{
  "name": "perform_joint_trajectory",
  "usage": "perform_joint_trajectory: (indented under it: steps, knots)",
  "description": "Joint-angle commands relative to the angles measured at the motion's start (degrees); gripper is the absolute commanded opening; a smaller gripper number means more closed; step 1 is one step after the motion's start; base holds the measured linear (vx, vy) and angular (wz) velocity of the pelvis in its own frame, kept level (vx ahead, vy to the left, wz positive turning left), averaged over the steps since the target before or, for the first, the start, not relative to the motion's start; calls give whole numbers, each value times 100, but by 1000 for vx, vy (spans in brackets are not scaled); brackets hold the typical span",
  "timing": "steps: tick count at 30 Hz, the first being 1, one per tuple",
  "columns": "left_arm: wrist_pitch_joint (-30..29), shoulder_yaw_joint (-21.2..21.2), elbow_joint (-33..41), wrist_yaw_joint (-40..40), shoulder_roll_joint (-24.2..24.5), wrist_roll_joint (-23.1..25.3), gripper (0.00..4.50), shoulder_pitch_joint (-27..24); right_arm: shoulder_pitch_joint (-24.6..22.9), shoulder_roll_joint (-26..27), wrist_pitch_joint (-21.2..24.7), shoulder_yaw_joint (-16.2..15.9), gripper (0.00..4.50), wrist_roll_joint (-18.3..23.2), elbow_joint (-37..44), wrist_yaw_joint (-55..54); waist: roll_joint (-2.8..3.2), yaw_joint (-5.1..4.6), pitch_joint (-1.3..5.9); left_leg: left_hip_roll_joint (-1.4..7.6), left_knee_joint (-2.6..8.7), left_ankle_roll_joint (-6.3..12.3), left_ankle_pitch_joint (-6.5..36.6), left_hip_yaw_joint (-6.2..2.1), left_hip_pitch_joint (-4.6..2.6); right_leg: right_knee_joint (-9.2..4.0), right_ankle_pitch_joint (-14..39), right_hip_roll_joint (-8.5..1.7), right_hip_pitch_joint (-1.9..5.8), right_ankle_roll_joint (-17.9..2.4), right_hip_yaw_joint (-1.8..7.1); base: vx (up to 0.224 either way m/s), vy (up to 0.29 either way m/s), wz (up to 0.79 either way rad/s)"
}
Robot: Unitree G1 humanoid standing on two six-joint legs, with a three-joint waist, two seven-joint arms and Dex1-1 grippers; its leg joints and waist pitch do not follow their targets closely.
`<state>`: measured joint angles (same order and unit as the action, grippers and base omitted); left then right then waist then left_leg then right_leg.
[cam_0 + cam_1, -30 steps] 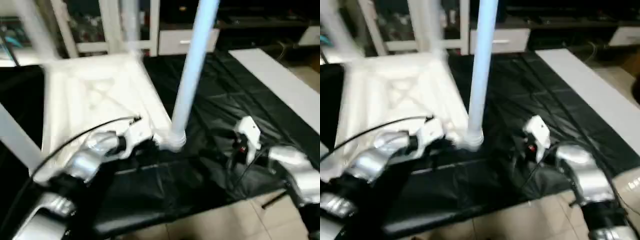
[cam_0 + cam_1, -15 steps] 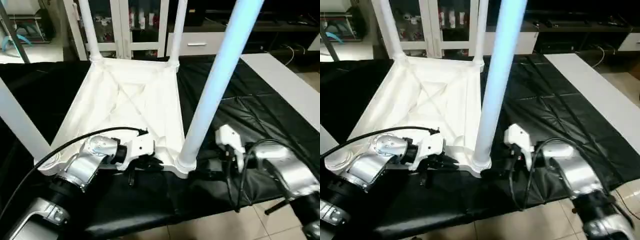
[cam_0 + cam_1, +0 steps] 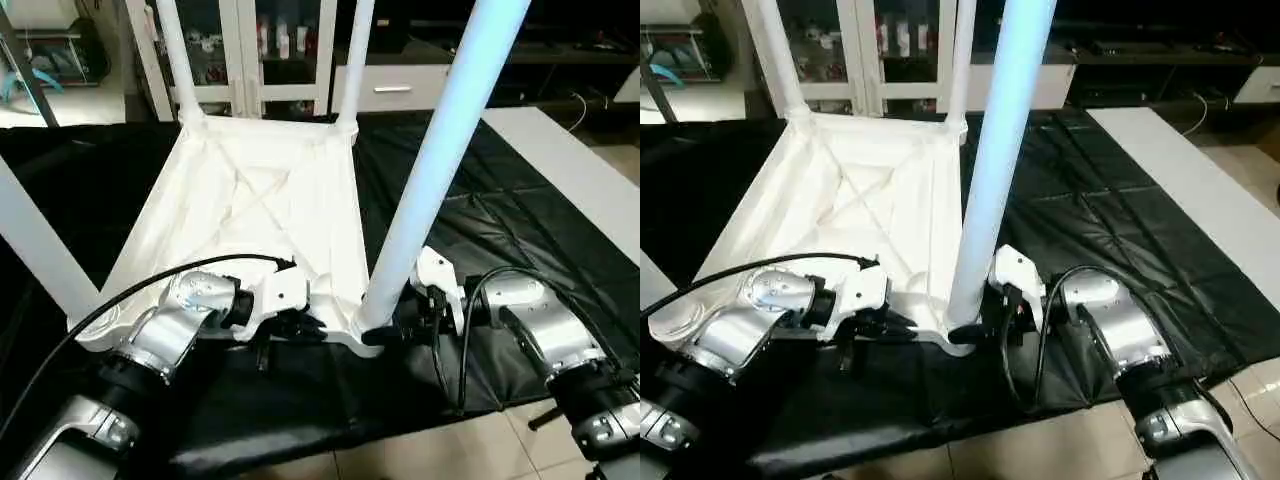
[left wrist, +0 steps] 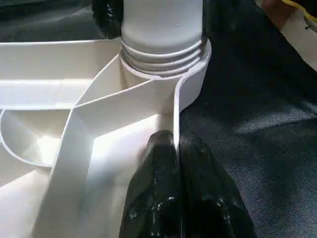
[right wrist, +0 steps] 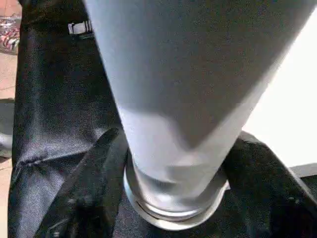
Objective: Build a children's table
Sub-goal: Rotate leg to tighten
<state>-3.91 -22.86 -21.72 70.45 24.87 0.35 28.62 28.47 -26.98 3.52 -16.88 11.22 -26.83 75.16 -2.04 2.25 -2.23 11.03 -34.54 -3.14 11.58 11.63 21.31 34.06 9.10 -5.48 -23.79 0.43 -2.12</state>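
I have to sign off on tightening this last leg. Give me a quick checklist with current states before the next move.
1. Tabletop upside down on the black mat: ok.
2. Left end effector clamped on the tabletop's edge: ok.
3. Near leg standing upright in its corner socket: ok.
4. Threads fully screwed in: not ok, rings show above the socket.
5. Right end effector around the leg's base: ok.
6. Firm grip on the leg: cannot tell.

A black, slightly wrinkled sheet (image 3: 480, 215) covers the work table here, its near edge ending above pale floor tiles (image 3: 400, 455). Lying straight on the sheet, underside up, is the white rectangular tabletop (image 3: 250, 215), X-ribs showing, with legs standing up from its corner sockets. A long white board (image 3: 570, 170) lies along the sheet's right side, well apart from the tabletop.
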Motion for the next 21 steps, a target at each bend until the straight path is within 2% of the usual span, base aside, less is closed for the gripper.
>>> perform_joint_trajectory:
  steps: [1,6,9,10,13,15,16,18,20,21]
  knots:
    - [-45,-258,-35,123,-57,122,0,-63,24,4,-53,-118,263,-118,-95,116,-46,-32,329,231,427,326,1092,-67,-98,-313,1204,-223,226,-1418,164,0,0,0]
    - [-64,-273,-21,138,-53,133,0,-74,67,51,-183,-123,242,-164,-270,160,-47,-43,323,232,436,307,1144,-74,-99,-318,1265,-218,228,-1399,161,0,0,0]
    - [-109,-293,16,158,-46,131,0,-104,65,101,-241,-89,224,-200,-414,119,-76,-48,327,235,437,284,1201,-72,-99,-327,1351,-223,223,-1380,162,0,0,0]
    - [-117,-288,22,151,-50,125,0,-110,66,121,-238,-67,221,-199,-453,75,-59,-57,319,236,455,238,1295,-83,-100,-343,1441,-218,217,-1351,161,0,0,0]
    - [-354,-117,16,-240,-237,77,0,-98,122,438,-10,230,215,-187,-746,-770,-86,-86,312,233,473,144,1492,-92,-96,-360,1614,-218,213,-1298,161,0,0,0]
    - [-522,-4,-67,-609,-420,97,0,-36,128,599,113,343,213,-197,-867,-1204,-86,-124,286,231,501,0,1834,-110,-113,-405,2057,-209,184,-1180,158,0,0,0]
    - [-648,50,-95,-751,-527,69,0,-5,126,711,232,410,212,-172,-917,-1427,-98,-186,292,222,515,-155,2054,-154,-104,-427,2413,-217,189,-1022,144,0,0,0]
    - [-865,130,-151,-1049,-726,66,0,62,123,918,406,494,211,-157,-979,-1819,-115,-266,292,205,505,-175,2225,-167,-100,-462,2651,-221,166,-939,141,0,0,0]
    - [-1150,233,-359,-1760,-1081,245,0,229,172,1334,592,664,210,-187,-1148,-2645,-114,-316,279,190,489,-172,2358,-184,-116,-533,3046,-229,130,-805,127,0,0,0]
    - [-1205,252,-401,-1884,-1136,280,0,259,188,1402,605,700,209,-192,-1187,-2792,-114,-316,279,190,489,-172,2358,-184,-116,-533,3046,-229,130,-805,127,0,0,0]
